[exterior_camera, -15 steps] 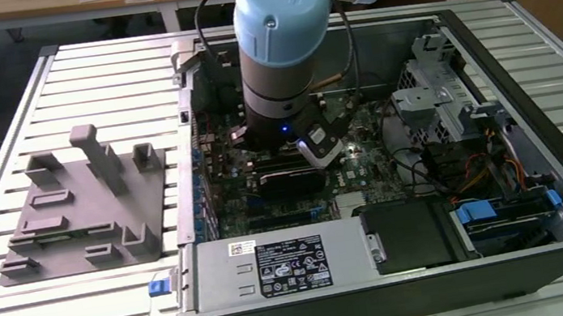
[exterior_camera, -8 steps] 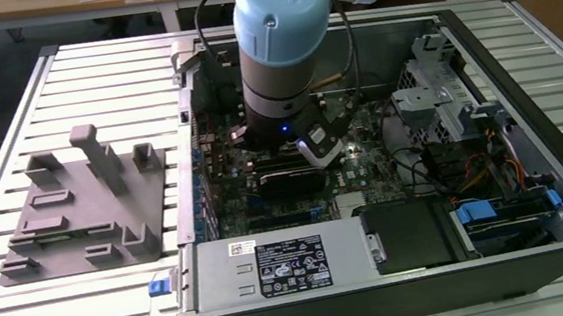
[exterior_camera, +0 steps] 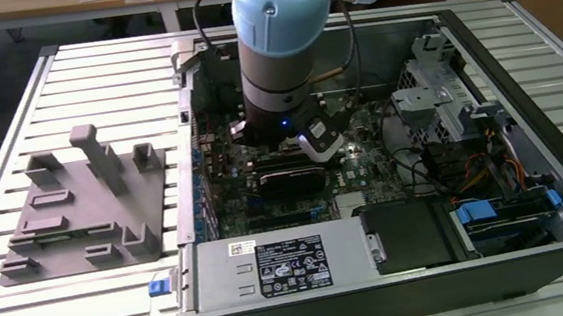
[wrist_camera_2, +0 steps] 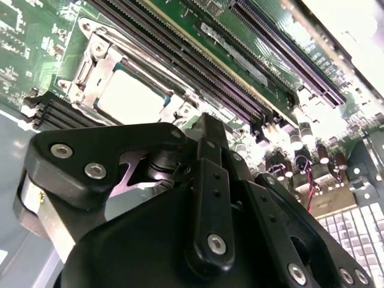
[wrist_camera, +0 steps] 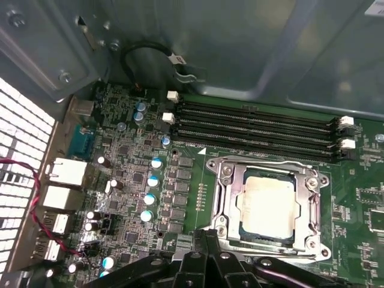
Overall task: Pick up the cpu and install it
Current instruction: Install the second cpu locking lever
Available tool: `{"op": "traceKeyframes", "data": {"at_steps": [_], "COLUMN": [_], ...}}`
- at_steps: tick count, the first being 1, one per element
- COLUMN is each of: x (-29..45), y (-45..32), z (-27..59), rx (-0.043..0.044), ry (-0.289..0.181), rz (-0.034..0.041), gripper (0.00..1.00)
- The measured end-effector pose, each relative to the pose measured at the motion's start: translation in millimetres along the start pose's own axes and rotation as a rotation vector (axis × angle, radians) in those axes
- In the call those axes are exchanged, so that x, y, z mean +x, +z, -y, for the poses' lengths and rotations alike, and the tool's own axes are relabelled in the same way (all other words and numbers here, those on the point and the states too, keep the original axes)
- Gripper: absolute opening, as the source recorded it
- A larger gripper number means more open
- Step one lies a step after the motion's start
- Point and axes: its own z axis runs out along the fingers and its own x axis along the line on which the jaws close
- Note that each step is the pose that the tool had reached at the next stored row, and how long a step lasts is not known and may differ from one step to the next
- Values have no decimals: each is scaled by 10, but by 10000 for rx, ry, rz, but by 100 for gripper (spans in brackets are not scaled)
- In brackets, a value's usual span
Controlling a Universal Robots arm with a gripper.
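Observation:
The cpu [wrist_camera: 267, 207], a small square chip with a pale silvery top, lies flat inside the metal socket frame [wrist_camera: 223, 201] on the green motherboard; it also shows in the second wrist view [wrist_camera_2: 129, 96]. My gripper [wrist_camera: 207, 239] hangs just above the board beside the socket, its black fingers drawn together with nothing between them. In the second wrist view the gripper [wrist_camera_2: 207, 123] points at the board next to the socket. In the exterior view the gripper [exterior_camera: 321, 143] is down inside the open computer case [exterior_camera: 548, 196], over the middle of the board.
Black memory slots [wrist_camera: 258, 126] run along one side of the socket. A grey fixture with upright posts [exterior_camera: 81, 209] lies on the slatted table at the exterior view's left. The power supply [exterior_camera: 274, 267] and drive cage [exterior_camera: 437, 101] crowd the case.

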Motion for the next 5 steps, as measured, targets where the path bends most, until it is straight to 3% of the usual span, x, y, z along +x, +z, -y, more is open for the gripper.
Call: {"op": "traceKeyframes", "data": {"at_steps": [5], "x": [-1], "y": [-78], "z": [-25], "rx": [1], "ry": [0], "rz": [0], "gripper": [11]}}
